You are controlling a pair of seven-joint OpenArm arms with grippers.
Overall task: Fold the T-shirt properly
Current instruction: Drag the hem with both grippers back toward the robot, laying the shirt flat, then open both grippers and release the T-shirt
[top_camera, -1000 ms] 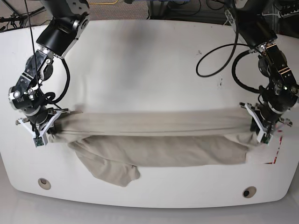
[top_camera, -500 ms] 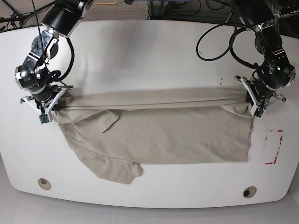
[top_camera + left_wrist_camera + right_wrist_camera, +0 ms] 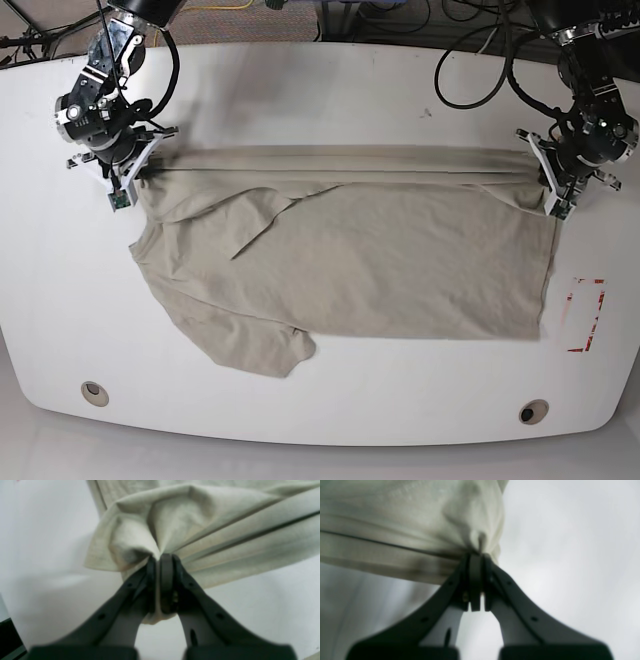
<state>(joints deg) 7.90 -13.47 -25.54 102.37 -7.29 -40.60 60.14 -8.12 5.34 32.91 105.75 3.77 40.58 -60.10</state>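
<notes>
Lying on the white table point(image 3: 320, 90), the T-shirt point(image 3: 350, 270) is pinched by the left gripper point(image 3: 553, 192) and right gripper point(image 3: 128, 180).

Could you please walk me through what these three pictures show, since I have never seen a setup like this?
This is a robot with two arms working over a white table. The base view looks down on the whole table. The other two pictures come from small cameras mounted on each wrist, looking along the arm's own tool.

On the table lies a plain beige T-shirt, spread out but wrinkled. Each arm ends in a two-fingered tool. The left tool is shut on one end of the shirt's far edge, and the right tool is shut on the other end, so that edge is stretched in a straight line between them.
</notes>
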